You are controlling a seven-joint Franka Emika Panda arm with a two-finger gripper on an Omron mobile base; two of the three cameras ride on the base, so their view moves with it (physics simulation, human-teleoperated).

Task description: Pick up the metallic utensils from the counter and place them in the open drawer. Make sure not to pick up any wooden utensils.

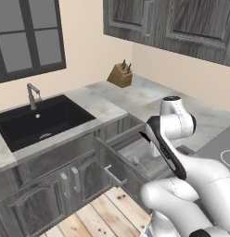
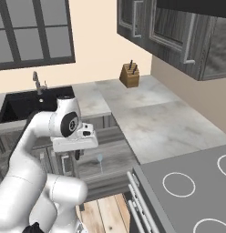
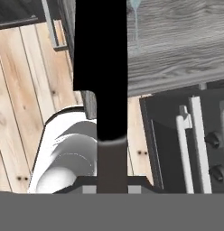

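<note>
The kitchen knife (image 3: 102, 67) is all black and slim, its blade standing straight up the middle of the hand view, seemingly held by its handle.

The small pale blue spoon (image 2: 100, 160) lies inside the open drawer (image 1: 118, 159), on the pale grey floor.

The drawer is pulled out from under the marbled counter (image 2: 146, 113), silver bar handle forward.

One knife (image 3: 101, 67), one spoon (image 2: 100, 159), one drawer (image 2: 110, 160)
</note>
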